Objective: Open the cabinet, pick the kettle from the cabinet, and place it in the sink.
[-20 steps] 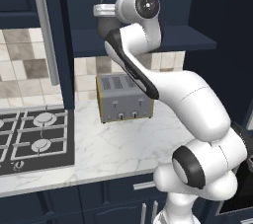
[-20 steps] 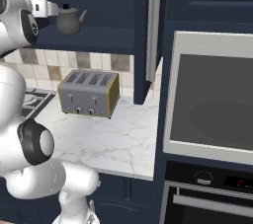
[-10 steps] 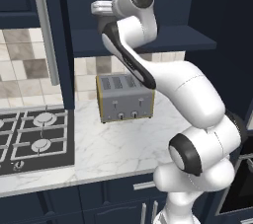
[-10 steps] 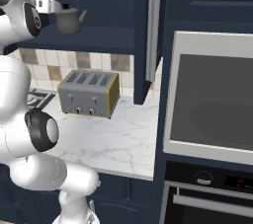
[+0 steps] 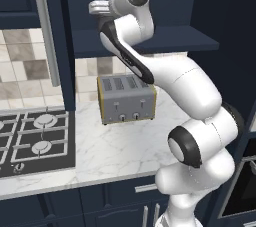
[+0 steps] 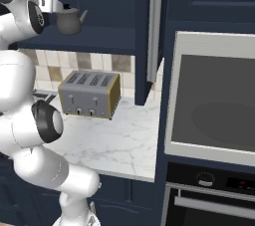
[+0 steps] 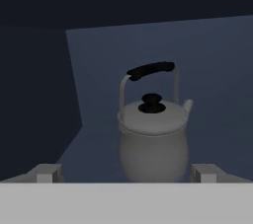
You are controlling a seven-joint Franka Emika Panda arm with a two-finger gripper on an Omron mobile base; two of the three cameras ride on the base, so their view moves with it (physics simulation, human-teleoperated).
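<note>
The cabinet (image 6: 104,38) stands open, its right door (image 6: 143,46) swung out edge-on and its left door (image 5: 55,46) swung out too. A small grey kettle (image 6: 68,21) with a black arched handle sits upright on the cabinet's shelf. In the hand view the kettle (image 7: 153,139) is straight ahead and close. My gripper (image 7: 127,173) is open, with one fingertip (image 7: 47,172) on each side of the kettle's lower body, apart from it. From the right base view the gripper (image 6: 56,7) is just left of the kettle, inside the cabinet. The sink is out of view.
A silver four-slot toaster (image 5: 126,100) stands on the white marble counter (image 5: 115,151) below the cabinet. A gas hob (image 5: 32,141) lies to its left. A tall built-in oven unit (image 6: 214,95) walls off the right side. The open doors flank my arm.
My hand has pushed further into the cabinet toward the kettle, jaws still wide. The kettle has not moved.
</note>
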